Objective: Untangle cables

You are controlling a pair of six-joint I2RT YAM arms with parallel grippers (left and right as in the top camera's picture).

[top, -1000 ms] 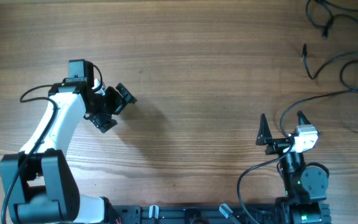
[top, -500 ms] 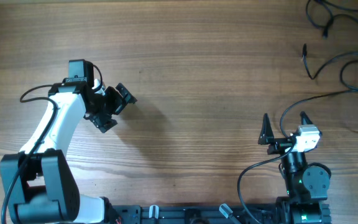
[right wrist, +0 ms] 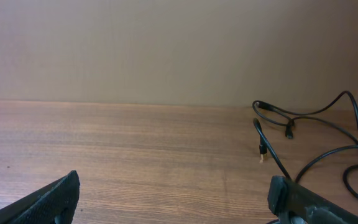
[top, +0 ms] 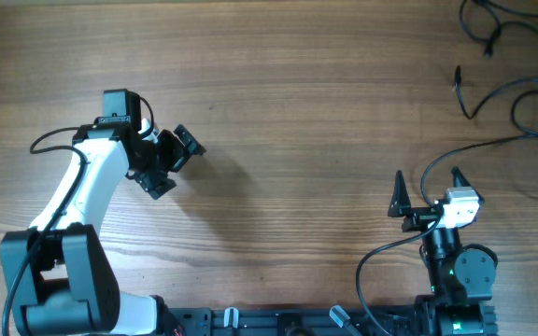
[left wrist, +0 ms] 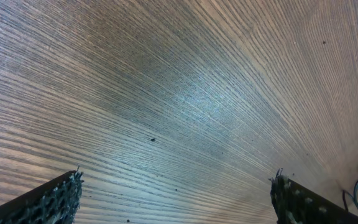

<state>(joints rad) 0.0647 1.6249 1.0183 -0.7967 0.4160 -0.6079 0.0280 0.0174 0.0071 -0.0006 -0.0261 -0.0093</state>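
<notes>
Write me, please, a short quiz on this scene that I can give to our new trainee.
1. True or false: the right gripper is shut on a cable.
2. In the overhead view, where do the cables lie? A) top right corner B) centre C) bottom left corner
3. Fill in the blank: the left gripper holds nothing and its jaws stand ____.

Key: 1 false, it is open and holds nothing; 2 A; 3 open.
</notes>
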